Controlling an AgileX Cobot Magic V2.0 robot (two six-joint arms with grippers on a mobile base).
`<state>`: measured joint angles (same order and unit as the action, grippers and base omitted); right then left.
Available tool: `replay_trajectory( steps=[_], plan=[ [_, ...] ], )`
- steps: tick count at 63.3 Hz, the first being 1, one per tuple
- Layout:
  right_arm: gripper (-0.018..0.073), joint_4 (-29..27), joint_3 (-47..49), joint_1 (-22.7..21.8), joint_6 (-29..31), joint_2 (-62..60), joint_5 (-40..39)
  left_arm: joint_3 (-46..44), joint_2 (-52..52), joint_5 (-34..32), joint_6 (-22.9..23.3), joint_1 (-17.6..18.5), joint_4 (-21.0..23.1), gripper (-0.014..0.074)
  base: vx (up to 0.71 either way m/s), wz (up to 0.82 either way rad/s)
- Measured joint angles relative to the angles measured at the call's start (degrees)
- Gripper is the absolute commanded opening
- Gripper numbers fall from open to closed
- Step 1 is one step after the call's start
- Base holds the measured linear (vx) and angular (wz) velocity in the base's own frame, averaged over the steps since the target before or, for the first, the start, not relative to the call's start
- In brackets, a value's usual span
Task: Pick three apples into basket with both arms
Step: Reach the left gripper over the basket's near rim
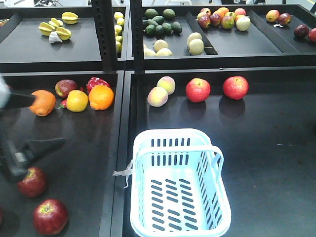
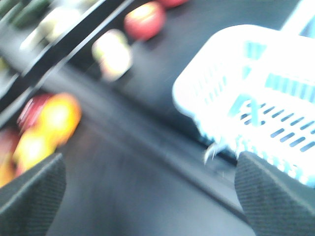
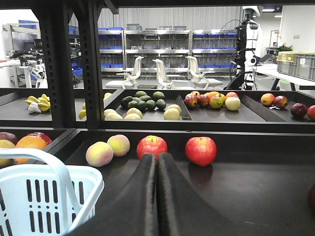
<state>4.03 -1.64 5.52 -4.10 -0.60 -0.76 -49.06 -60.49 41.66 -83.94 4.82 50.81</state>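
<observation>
Looking from the front, your left gripper (image 1: 48,120) gapes wide, upper finger beside an orange (image 1: 43,102); a dark-red apple (image 1: 32,181), yellow-streaked at the stem, lies near the lower finger's base, a second dark-red apple (image 1: 50,216) nearer the camera; the basket (image 1: 177,182) sits to its right; the left wrist view, blurred, puts the basket ahead-right; your right gripper (image 3: 157,160) is pressed together, a brighter red apple (image 3: 152,146) just past its tips, the basket at its left.

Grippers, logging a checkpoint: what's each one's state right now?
Left gripper: open, empty.
Right gripper: closed, holding nothing.
</observation>
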Motion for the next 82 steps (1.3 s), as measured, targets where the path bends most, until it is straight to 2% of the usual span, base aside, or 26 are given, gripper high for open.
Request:
replay_trajectory(
  steps=[8, 14, 23, 28, 43, 62, 73, 78, 82],
  plan=[
    [-0.0009, 0.0, 0.0, 0.0, 0.0, 0.0, 0.0, 0.0, -5.9, -3.3, -11.1, 4.2, 6.7, 0.0649, 0.0, 0.0],
    [-0.0009, 0.0, 0.0, 0.0, 0.0, 0.0, 0.0, 0.0, -10.1, -6.8, -17.6, 8.0, 11.5, 0.0649, 0.0, 0.0],
    [-0.0009, 0.0, 0.0, 0.0, 0.0, 0.0, 0.0, -0.1, -16.1, -11.9, -24.8, 13.1, 16.9, 0.0648, 0.0, 0.0],
    [-0.0009, 0.0, 0.0, 0.0, 0.0, 0.0, 0.0, -1.1, -19.4, -13.1, -27.2, 16.3, 18.7, 0.0645, 0.0, 0.0],
    [-0.0009, 0.0, 0.0, 0.0, 0.0, 0.0, 0.0, -6.7, -28.6, -15.3, -28.8, 23.2, 19.7, 0.0632, 0.0, 0.0],
    [-0.0009, 0.0, 0.0, 0.0, 0.0, 0.0, 0.0, -13.5, -37.9, -19.2, -28.9, 29.0, 19.9, 0.0593, 0.0, 0.0],
    [-0.0009, 0.0, 0.0, 0.0, 0.0, 0.0, 0.0, -14.8, -41.1, -23.0, -29.3, 31.2, 19.9, 0.0507, 0.0, 0.0],
    [-0.0009, 0.0, 0.0, 0.0, 0.0, 0.0, 0.0, -14.9, -41.6, -25.7, -29.4, 32.1, 19.9, 0.0444, 0.0, 0.0],
    [-0.0009, 0.0, 0.0, 0.0, 0.0, 0.0, 0.0, -14.9, -42.1, -28.4, -29.4, 32.7, 19.9, 0.0353, 0.0, 0.0]
  ],
)
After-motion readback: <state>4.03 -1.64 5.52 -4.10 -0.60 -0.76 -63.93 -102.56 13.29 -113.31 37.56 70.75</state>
